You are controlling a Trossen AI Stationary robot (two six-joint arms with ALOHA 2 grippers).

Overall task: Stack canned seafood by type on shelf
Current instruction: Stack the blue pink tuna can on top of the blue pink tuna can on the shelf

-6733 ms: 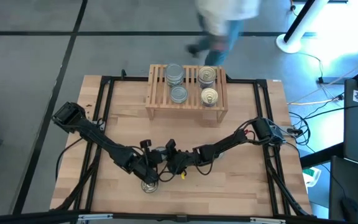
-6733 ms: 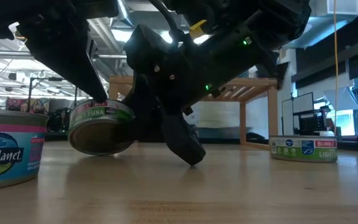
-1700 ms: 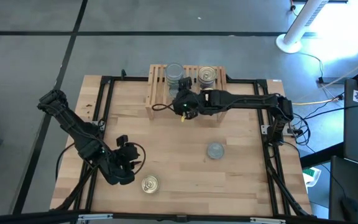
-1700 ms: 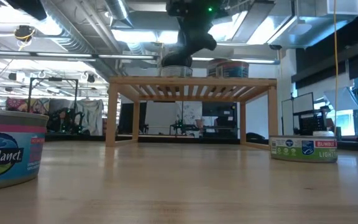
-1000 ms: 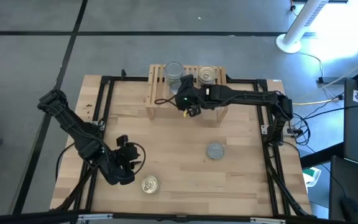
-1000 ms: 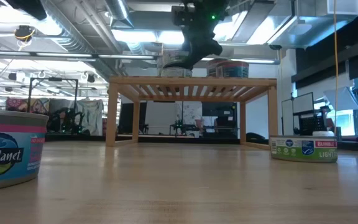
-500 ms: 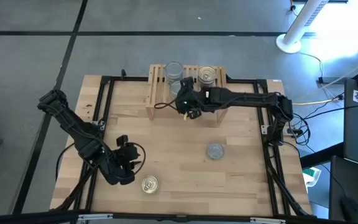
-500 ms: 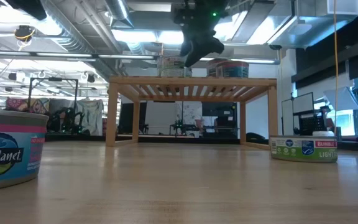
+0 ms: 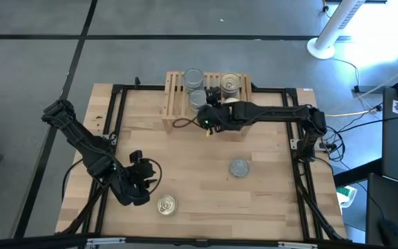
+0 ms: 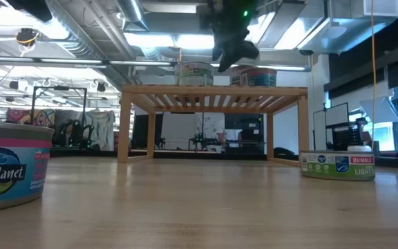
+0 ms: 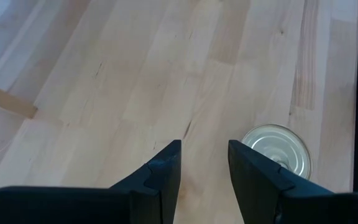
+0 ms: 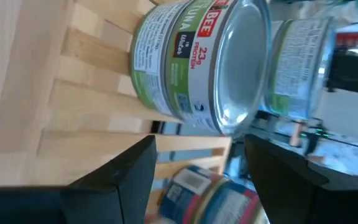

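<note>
The left gripper (image 9: 144, 181) hung with fingers apart and empty at the table's (image 9: 268, 207) seven o'clock, a gold-topped tin (image 9: 166, 204) just beside it at five o'clock. At twelve, the shelf (image 9: 173, 111) carried silver-topped tins (image 9: 195, 88) and gold ones (image 9: 230, 84). The right gripper (image 9: 211, 109) hovered there, fingers spread, empty. A silver tin (image 9: 238, 167) lay toward four o'clock.

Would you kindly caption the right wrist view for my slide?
Open right gripper facing a green-labelled tin on the slatted shelf.
</note>
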